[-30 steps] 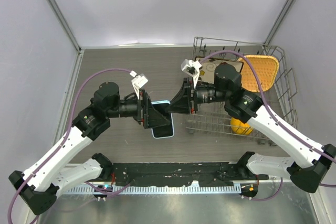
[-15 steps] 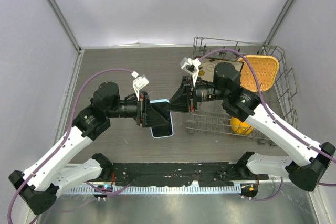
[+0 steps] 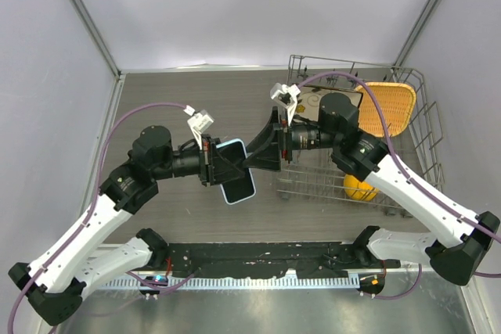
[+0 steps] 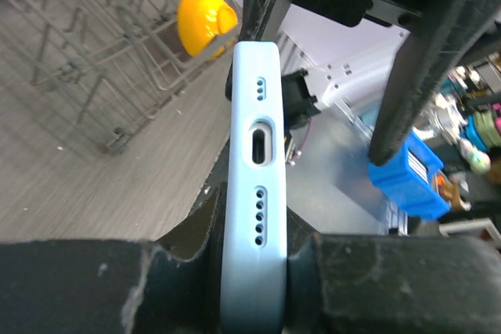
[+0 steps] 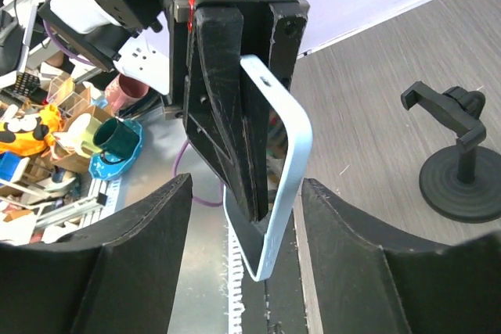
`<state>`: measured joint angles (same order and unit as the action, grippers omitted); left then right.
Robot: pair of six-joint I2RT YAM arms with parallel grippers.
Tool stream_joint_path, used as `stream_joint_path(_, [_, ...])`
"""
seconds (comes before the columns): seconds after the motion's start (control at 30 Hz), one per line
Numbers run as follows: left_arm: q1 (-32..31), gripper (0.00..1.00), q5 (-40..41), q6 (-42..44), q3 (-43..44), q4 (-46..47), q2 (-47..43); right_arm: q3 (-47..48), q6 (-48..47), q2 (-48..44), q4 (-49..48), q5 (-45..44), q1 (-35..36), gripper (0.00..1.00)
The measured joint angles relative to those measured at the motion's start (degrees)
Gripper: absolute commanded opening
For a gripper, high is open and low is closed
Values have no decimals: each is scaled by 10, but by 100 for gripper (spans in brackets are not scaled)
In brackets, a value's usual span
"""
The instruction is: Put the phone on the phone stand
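Overhead, grey wood-grain table (image 3: 172, 99), pale walls (image 3: 258, 5); left claw (image 4: 254, 262) pinching phone (image 3: 241, 180).

From where I stand: one flat black-screened smartphone with a pale blue rim (image 3: 241, 181), one small black disc-based stand (image 5: 462, 158), one grey wire dish rack (image 3: 429, 119) on the right, one orange woven tray (image 3: 389, 105), one round yellow object (image 3: 358, 188), and two white robot arms (image 3: 102, 209).

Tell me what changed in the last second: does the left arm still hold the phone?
Yes. The left fingers stay shut on the phone; that arm drew back leftward and twisted, so the phone turned and shows more screen. The right fingers have been opening. The rack stayed put.
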<state>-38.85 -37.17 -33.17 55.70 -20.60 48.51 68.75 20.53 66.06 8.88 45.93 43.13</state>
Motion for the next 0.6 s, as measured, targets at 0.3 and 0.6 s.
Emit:
stream_joint_path(0.3, [0,0,91,-25,3,-7,-49,-76,36,-24,-85,-7,31,66])
stream_joint_path(0.6, [0,0,84,-76,3,52,-57,-108,58,-18,-132,-26,76,33])
